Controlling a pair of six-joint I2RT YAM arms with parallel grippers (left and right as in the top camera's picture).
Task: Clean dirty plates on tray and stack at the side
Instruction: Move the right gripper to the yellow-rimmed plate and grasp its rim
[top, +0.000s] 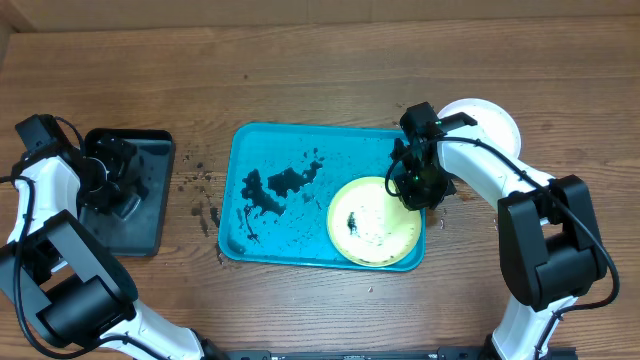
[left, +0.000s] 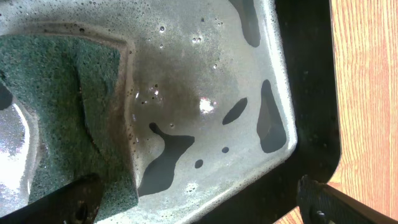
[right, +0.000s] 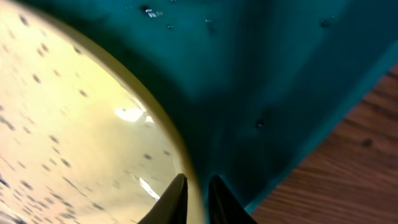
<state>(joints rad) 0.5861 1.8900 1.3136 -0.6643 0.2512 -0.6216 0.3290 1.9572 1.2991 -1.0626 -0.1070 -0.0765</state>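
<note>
Far left of the overhead view, the left gripper hangs over the black tray, jaws spread wide and holding nothing. A green sponge lies in the sudsy water beneath it. Dark specks dot the wood nearby. Centre frame sits the turquoise tray, smeared with black mess. In its lower right corner is the yellow-green plate, speckled. The right gripper is still closing on that plate's upper right rim. Upper right, a white plate rests on the table.
</note>
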